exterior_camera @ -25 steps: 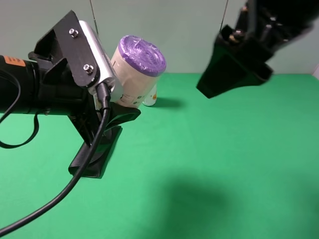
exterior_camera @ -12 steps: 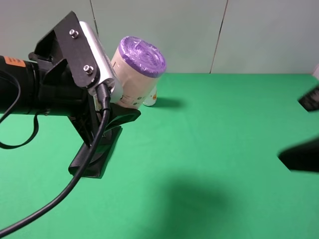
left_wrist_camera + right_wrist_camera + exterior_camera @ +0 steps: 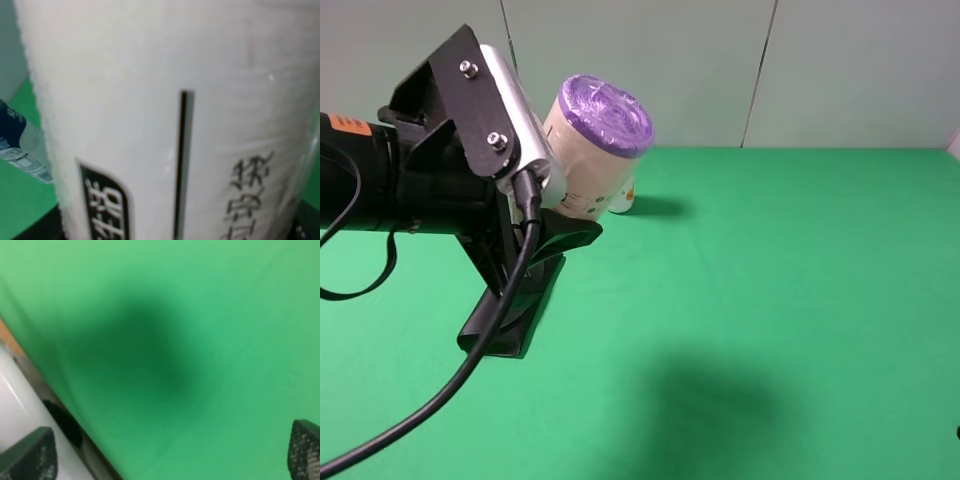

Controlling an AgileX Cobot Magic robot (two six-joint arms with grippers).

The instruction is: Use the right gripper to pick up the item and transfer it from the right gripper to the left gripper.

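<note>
Green bench [image 3: 770, 300] under a grey wall [image 3: 720, 70]: the left pincer [image 3: 558, 205] is clamped on the cream, purple-lidded item [image 3: 600, 135], held aloft above the bench, while the right pincer [image 3: 167, 450] gapes wide and empty, so the handover looks done and only a steady hold seems called for.

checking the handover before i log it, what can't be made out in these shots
1. Exterior high: the right tool is past the frame's edge. Only the right wrist view shows it, blurred.
2. Exterior high: the bottle is mostly hidden behind the item.
3. Left wrist: the item fills the frame, its print blurred and cut off by the bottom edge.
4. Exterior high: the left tool hides its own grip behind its body.
</note>
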